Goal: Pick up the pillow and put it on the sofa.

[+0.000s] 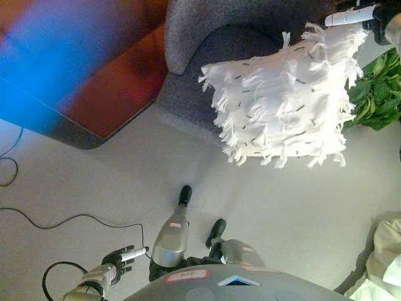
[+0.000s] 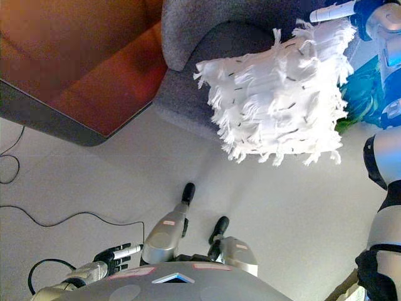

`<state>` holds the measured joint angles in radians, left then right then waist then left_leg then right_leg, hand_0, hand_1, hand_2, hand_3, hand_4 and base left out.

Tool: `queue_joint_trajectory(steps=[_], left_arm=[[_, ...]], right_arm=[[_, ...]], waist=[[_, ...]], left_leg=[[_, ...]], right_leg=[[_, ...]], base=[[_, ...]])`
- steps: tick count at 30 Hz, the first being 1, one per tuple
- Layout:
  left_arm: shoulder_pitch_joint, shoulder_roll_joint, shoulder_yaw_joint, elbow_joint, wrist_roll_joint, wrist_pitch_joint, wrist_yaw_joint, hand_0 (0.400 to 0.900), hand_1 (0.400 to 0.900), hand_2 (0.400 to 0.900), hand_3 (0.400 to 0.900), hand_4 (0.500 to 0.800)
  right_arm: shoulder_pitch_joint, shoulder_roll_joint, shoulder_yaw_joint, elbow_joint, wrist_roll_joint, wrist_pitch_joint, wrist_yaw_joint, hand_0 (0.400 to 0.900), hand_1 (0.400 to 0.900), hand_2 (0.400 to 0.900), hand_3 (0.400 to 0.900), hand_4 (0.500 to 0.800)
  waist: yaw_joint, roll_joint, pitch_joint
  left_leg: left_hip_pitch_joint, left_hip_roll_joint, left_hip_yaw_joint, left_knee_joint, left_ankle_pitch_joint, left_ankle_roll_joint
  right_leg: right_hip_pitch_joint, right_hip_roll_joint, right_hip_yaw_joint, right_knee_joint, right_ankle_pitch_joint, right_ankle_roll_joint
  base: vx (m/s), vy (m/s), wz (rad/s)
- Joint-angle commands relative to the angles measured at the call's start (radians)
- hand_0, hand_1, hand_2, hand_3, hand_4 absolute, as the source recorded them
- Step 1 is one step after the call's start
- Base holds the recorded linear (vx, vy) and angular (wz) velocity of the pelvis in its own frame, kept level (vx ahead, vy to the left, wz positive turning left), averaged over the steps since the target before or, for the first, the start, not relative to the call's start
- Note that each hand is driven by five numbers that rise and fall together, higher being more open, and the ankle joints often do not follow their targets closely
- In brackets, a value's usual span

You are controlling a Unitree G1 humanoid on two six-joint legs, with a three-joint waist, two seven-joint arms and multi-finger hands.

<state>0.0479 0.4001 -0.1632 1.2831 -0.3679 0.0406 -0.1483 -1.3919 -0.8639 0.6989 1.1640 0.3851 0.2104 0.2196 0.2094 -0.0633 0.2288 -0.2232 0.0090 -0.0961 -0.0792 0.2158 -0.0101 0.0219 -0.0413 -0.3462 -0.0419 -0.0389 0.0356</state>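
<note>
right arm raised up the right side, bent | right hand (image 2: 360, 14) at top right, a white-tipped finger straight (the rest hidden) | left hand (image 1: 119, 260) low at lower left, fingers relaxed, holding nothing

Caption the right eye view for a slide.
Right hand holds the fringed white pillow aloft over the grey sofa; left hand hangs low.

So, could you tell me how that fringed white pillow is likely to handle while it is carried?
The pillow probably is light: the right hand holds it up by one top corner. It looks soft, so it may sag or swing. Its loose fringe could snag.
</note>
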Motion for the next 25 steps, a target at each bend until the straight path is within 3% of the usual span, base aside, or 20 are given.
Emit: queue_joint_trajectory(steps=[1, 12, 18, 25], left_arm=[[0.060, 0.078, -0.049, 0.015, 0.014, 0.021, -0.008, 0.900, 0.900, 0.900, 0.900, 0.800], [0.064, 0.091, -0.039, 0.030, 0.027, 0.023, -0.008, 0.900, 0.900, 0.900, 0.900, 0.800], [0.065, 0.090, -0.034, 0.035, 0.039, 0.011, 0.004, 0.900, 0.900, 0.900, 0.900, 0.800], [0.067, 0.088, -0.019, 0.048, 0.051, -0.003, -0.008, 0.900, 0.900, 0.900, 0.900, 0.800]], right_arm=[[-0.172, -0.126, 0.028, -0.002, -0.067, -0.071, -0.017, 0.900, 0.900, 0.900, 0.900, 0.800], [-0.153, -0.150, 0.025, 0.027, -0.100, -0.018, -0.033, 0.900, 0.900, 0.900, 0.900, 0.800], [-0.141, -0.200, 0.010, 0.052, -0.099, 0.026, -0.094, 0.900, 0.900, 0.900, 0.900, 0.800], [-0.084, -0.303, -0.039, 0.068, -0.021, 0.058, -0.028, 0.900, 0.900, 0.900, 0.900, 0.800]], waist=[[0.033, -0.028, -0.044], [0.024, -0.041, -0.060], [0.006, -0.050, -0.081], [-0.028, -0.050, -0.121]], left_leg=[[0.110, 0.015, 0.041, -0.008, -0.119, -0.019], [0.138, 0.026, 0.048, -0.008, -0.128, -0.023], [0.151, 0.031, 0.062, -0.008, -0.134, -0.026], [0.174, 0.034, 0.079, -0.008, -0.139, -0.028]], right_leg=[[-0.054, -0.086, 0.019, 0.052, 0.086, 0.070], [-0.030, -0.076, 0.029, 0.047, 0.083, 0.069], [-0.019, -0.070, 0.043, 0.037, 0.084, 0.069], [-0.009, -0.067, 0.063, 0.033, 0.087, 0.070]], base=[[0.03, -0.007, 0.03], [0.02, -0.009, 0.00], [0.00, -0.025, -0.10], [0.00, -0.017, -0.12]])
